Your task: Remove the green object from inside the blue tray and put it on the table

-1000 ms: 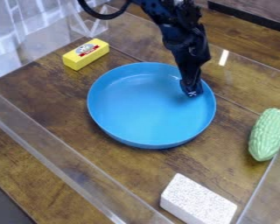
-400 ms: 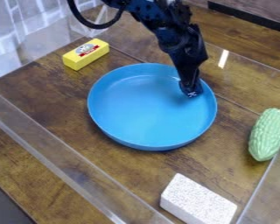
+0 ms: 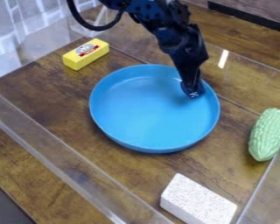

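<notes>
Green object (image 3: 269,133) lies on worktop (image 3: 60,105), outside blue tray (image 3: 130,144), well apart at claw's 4 o'clock. Long axis roughly 12-to-6. Claw (image 3: 192,91) closed, empty, low over tray's 2 o'clock rim. Tray bare; task looks done.

The green object (image 3: 269,133) lies on the table (image 3: 60,96), just outside the blue tray (image 3: 130,131).
</notes>
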Controlling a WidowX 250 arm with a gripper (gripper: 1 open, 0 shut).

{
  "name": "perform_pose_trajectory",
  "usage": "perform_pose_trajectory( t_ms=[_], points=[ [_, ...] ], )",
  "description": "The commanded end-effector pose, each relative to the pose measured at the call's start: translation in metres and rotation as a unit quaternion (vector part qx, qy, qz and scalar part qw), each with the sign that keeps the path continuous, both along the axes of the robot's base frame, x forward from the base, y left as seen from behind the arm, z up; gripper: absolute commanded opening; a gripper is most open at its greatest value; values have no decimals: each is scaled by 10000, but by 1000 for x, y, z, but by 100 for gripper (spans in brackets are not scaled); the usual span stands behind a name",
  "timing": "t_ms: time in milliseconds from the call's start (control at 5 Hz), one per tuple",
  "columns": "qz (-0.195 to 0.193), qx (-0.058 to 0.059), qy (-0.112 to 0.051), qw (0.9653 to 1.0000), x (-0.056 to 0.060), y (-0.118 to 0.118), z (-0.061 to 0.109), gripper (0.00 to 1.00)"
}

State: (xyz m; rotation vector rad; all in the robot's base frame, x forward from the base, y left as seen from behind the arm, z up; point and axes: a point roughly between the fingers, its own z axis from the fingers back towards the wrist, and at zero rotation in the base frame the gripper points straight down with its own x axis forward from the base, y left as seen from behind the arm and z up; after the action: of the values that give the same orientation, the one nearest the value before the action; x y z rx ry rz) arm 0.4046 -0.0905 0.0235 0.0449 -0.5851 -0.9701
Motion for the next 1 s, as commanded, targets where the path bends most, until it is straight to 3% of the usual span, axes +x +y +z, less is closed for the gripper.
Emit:
perform_pose_trajectory(
  t_ms=[0, 200, 800],
  points=[
    [-37, -97, 273, 9996, -14, -16, -14, 100],
    [168, -158, 310, 9993, -10, -10, -16, 100],
    [-771, -155, 412, 9961, 5, -25, -24, 100]
  ],
)
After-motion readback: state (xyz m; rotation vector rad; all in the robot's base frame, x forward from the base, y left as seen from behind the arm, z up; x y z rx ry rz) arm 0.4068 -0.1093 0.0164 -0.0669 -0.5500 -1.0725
